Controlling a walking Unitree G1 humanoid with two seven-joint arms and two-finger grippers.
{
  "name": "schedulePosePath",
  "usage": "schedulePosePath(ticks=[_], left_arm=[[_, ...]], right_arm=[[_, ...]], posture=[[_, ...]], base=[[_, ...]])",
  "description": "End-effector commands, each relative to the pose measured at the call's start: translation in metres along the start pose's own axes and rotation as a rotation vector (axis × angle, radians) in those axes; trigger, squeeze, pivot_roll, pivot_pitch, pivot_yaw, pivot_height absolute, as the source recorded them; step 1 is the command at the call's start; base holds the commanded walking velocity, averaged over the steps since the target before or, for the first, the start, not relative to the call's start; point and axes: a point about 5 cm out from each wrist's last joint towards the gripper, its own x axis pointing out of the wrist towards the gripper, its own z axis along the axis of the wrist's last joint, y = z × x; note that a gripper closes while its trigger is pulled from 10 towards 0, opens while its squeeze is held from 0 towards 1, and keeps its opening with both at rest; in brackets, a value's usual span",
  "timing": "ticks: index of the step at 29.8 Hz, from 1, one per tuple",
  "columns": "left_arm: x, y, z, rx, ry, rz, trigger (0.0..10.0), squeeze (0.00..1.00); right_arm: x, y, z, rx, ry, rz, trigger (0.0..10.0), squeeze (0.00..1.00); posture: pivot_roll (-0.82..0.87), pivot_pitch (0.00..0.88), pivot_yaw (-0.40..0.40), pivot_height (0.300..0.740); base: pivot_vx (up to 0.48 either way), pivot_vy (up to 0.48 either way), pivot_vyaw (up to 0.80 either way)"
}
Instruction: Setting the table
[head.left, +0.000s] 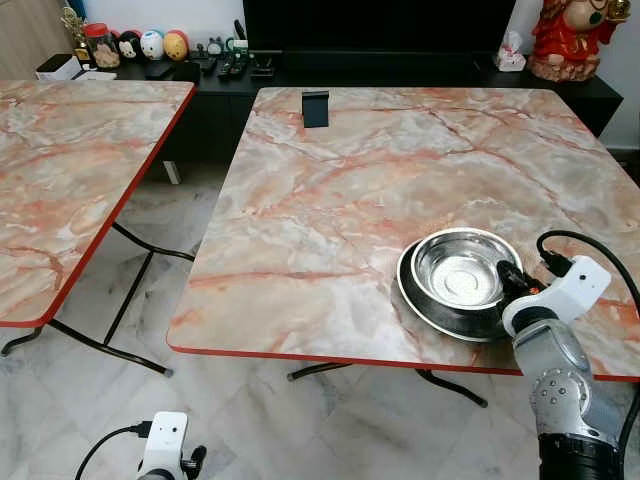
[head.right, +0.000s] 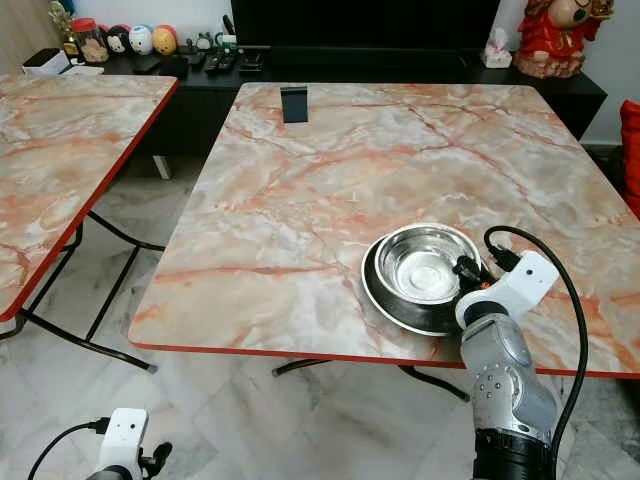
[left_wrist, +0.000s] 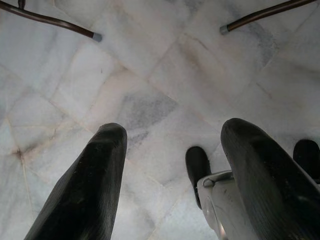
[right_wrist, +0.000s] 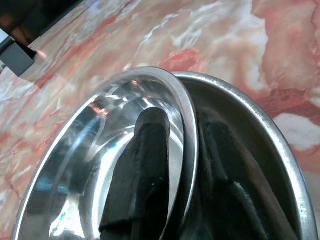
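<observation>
I see my right gripper (right_wrist: 175, 165) clamped on the rim of the shiny round steel bowl (head.left: 463, 268), one finger (right_wrist: 142, 170) inside it and one outside. The bowl sits inside a wider, darker steel dish (head.left: 425, 305) at about four o'clock on the pink marble-patterned table with a red edge (head.left: 330, 200). My left gripper (left_wrist: 172, 165) hangs wide open over the pale marble floor (left_wrist: 150, 75). I can read no writing.

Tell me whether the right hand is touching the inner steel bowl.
Touching. The right wrist view shows the right hand straddling the inner steel bowl's rim, one finger against its inside.
</observation>
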Motion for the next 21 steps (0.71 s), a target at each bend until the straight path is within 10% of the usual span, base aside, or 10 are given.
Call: schedulePosePath(ticks=[1, 2, 5, 10, 12, 14, 15, 16, 17, 21], left_arm=[[-0.0011, -0.0003, -0.0031, -0.001, 0.003, -0.003, 10.0, 0.0], [-0.0011, -0.0003, -0.003, -0.001, 0.003, -0.004, 10.0, 0.0], [-0.001, -0.0005, -0.0028, 0.0, 0.002, -0.004, 10.0, 0.0], [-0.0011, -0.0005, -0.0028, -0.001, 0.0, -0.004, 10.0, 0.0], [-0.0011, -0.0006, -0.0027, -0.002, -0.001, -0.005, 10.0, 0.0], [-0.0011, -0.0006, -0.0026, -0.002, -0.001, -0.005, 10.0, 0.0], [-0.001, -0.0008, -0.0025, -0.002, -0.002, -0.005, 10.0, 0.0], [-0.001, -0.0008, -0.0025, -0.002, -0.002, -0.005, 10.0, 0.0], [-0.0009, -0.0011, -0.0022, -0.002, -0.003, -0.006, 10.0, 0.0], [-0.0007, -0.0018, -0.0016, -0.003, -0.005, -0.008, 10.0, 0.0]], right_arm=[[0.0008, -0.0019, 0.0006, -0.01, -0.001, -0.011, 10.0, 0.07], [0.0009, -0.0018, 0.0008, -0.01, -0.002, -0.01, 10.0, 0.37], [0.0011, -0.0019, 0.001, -0.012, -0.003, -0.011, 10.0, 0.4], [0.0008, -0.0023, 0.001, -0.011, -0.003, -0.015, 10.0, 0.34], [0.0006, -0.0046, 0.0018, -0.022, -0.008, -0.03, 10.0, 0.01], [0.0004, -0.0054, 0.0021, -0.025, -0.008, -0.035, 10.0, 0.01], [-0.0001, -0.0058, 0.0023, -0.038, -0.007, -0.036, 10.0, 0.34], [-0.0001, -0.0058, 0.0023, -0.038, -0.007, -0.036, 10.0, 0.34], [-0.0006, -0.0064, 0.0021, -0.049, -0.004, -0.042, 10.0, 1.0], [-0.0009, -0.0097, 0.0002, -0.069, 0.014, -0.069, 10.0, 1.0]], posture=[[0.01, 0.057, 0.016, 0.74], [0.01, 0.057, 0.016, 0.74], [0.01, 0.057, 0.016, 0.74], [0.01, 0.056, 0.016, 0.74], [0.01, 0.056, 0.016, 0.74], [0.01, 0.057, 0.016, 0.74], [0.01, 0.057, 0.016, 0.74], [0.01, 0.057, 0.016, 0.74], [0.01, 0.058, 0.016, 0.74], [0.01, 0.057, 0.016, 0.74]], base=[[0.0, 0.0, 0.0], [0.0, 0.0, 0.0], [0.0, 0.0, 0.0], [0.0, 0.0, 0.0], [0.0, 0.0, 0.0], [0.0, 0.0, 0.0], [0.0, 0.0, 0.0], [0.0, 0.0, 0.0], [0.0, 0.0, 0.0], [0.0, 0.0, 0.0]])
